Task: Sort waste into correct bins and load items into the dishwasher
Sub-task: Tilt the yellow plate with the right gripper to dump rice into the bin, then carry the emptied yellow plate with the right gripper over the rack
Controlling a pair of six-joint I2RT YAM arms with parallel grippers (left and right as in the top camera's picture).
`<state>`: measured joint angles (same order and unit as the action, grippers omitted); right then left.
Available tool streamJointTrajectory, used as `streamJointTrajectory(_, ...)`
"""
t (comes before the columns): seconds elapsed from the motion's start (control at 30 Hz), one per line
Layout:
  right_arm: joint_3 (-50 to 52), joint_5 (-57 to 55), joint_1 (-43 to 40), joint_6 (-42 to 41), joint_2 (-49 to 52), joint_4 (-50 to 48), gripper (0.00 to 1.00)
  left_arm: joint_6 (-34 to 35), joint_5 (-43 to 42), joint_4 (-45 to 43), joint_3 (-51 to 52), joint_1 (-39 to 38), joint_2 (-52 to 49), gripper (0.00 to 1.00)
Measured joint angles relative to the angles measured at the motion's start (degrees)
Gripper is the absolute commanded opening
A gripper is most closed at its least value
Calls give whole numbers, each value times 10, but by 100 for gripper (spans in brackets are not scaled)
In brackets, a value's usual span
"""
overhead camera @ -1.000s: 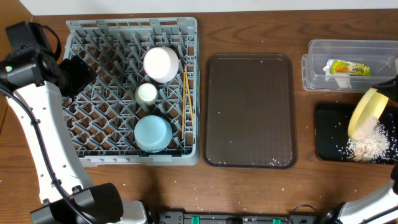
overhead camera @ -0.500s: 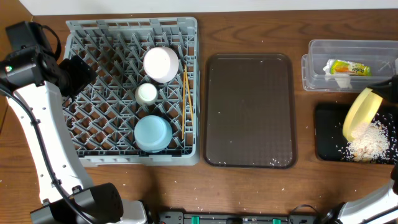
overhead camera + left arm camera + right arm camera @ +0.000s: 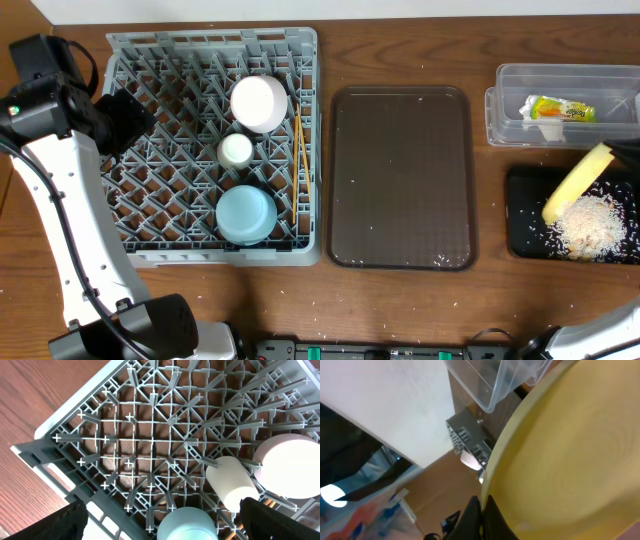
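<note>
My right gripper (image 3: 481, 515) is shut on the rim of the pale yellow plate (image 3: 575, 181), held tilted steeply over the black bin (image 3: 520, 225); the plate fills the right wrist view (image 3: 570, 460). A heap of rice crumbs (image 3: 590, 225) lies in the black bin. The yellow-green snack packet (image 3: 558, 108) lies in the clear tub (image 3: 505, 100). The grey dish rack (image 3: 140, 150) holds the white bowl (image 3: 259, 102), white cup (image 3: 236, 150), light blue bowl (image 3: 246, 214) and chopsticks (image 3: 299, 150). My left gripper (image 3: 160, 525) is open and empty above the rack's left part.
The dark brown serving tray (image 3: 402, 178) lies between rack and bins, with a few rice grains on it. Scattered grains lie on the wooden table near the front edge. The clear tub's corner shows in the right wrist view (image 3: 495, 385).
The plate has tilted further towards edge-on and swung a little to the left over the black bin. More of the rice heap now shows. The left arm has not moved.
</note>
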<state>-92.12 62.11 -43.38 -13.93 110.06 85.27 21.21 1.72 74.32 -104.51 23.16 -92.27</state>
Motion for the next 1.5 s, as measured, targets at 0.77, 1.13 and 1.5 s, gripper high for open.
streamJointTrajectory(0.77, 0, 79, -63, 119, -3, 66, 1, 0, 0, 0, 0, 0, 0, 98)
streamJointTrajectory(1.13, 0, 84, -44, 180, -11, 120, 1, 0, 0, 0, 0, 0, 0, 98)
streamJointTrajectory(1.5, 2, 113, 64, 171, -137, 72, 1, 0, 0, 0, 0, 0, 0, 98)
